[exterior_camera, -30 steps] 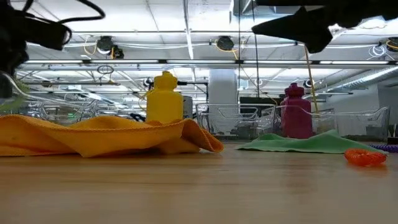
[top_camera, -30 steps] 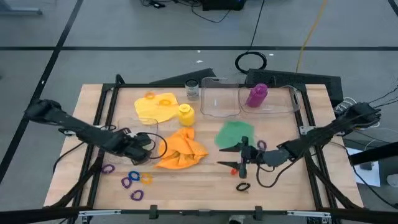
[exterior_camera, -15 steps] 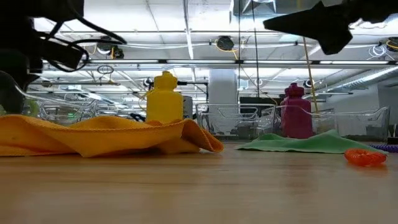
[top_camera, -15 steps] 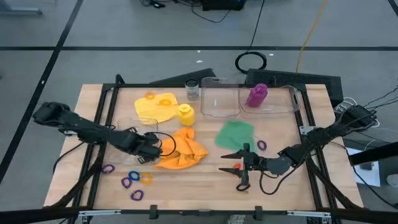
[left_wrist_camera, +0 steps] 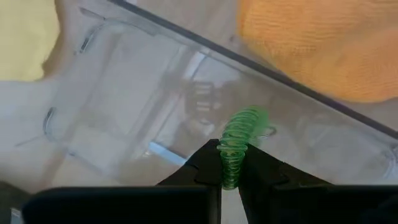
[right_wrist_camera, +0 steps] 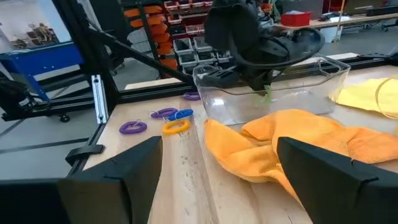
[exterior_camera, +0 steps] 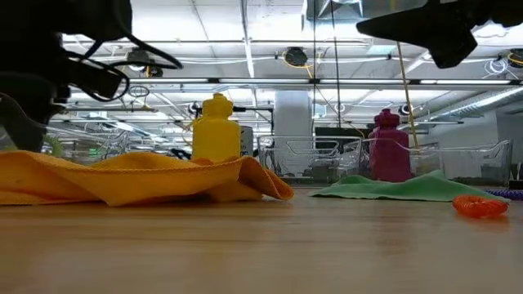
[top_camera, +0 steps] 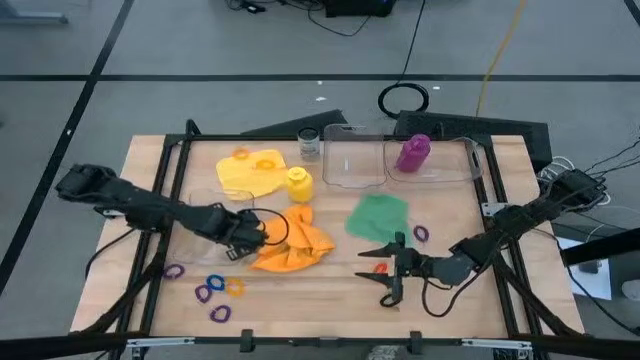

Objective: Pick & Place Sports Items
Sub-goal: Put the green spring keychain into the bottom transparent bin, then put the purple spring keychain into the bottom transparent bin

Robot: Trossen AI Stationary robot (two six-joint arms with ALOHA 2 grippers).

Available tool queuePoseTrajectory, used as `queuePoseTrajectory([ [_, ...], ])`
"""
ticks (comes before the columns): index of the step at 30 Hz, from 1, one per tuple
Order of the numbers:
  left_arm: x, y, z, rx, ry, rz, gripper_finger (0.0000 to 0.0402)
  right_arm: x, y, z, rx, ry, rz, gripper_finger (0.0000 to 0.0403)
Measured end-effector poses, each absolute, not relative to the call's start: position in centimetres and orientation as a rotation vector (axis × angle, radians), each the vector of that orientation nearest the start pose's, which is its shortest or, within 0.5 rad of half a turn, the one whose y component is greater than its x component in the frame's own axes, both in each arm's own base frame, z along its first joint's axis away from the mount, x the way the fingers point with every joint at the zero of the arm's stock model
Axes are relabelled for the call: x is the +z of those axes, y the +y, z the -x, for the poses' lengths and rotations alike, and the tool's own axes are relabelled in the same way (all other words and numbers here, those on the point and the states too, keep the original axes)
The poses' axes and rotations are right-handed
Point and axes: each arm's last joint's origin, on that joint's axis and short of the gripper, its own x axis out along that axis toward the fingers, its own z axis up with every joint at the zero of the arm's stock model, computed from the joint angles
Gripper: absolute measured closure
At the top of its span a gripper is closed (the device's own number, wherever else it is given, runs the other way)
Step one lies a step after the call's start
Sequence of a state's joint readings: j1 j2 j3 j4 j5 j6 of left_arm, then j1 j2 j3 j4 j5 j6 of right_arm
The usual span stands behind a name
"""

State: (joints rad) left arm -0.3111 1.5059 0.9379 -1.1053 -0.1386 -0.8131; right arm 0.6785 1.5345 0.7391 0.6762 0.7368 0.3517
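Wooden desk (top_camera: 330, 290) under bright ceiling lights, strewn with cloths, bottles and rings. Left tool (left_wrist_camera: 231, 163) clamped on a green elastic ring (left_wrist_camera: 239, 138), hanging over a clear plastic box (top_camera: 215, 205) beside the orange cloth (top_camera: 292, 240). Right tool (top_camera: 385, 270) spread apart, poised low near the orange ring (top_camera: 379, 268) and green cloth (top_camera: 376, 214). Best to centre the green ring well inside the box walls, lower close to the floor, then part the fingers so it cannot bounce out. Purple bottle (top_camera: 413, 153) already sitting in the far box (top_camera: 455, 172); yellow bottle (top_camera: 298, 183) upright on the desk.
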Motion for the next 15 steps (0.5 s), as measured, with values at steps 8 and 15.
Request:
queuePoseTrajectory([
  [8,18.9,-5.8,-22.5,0.482,1.588,0.313,0.0333,22.4,18.1,-25.6,-0.074,0.08,-0.272,0.0165],
  [15,19.0,-5.1,-22.6,0.462,1.598,0.283,0.0267,22.4,18.1,-25.6,-0.073,0.081,-0.249,0.0165],
])
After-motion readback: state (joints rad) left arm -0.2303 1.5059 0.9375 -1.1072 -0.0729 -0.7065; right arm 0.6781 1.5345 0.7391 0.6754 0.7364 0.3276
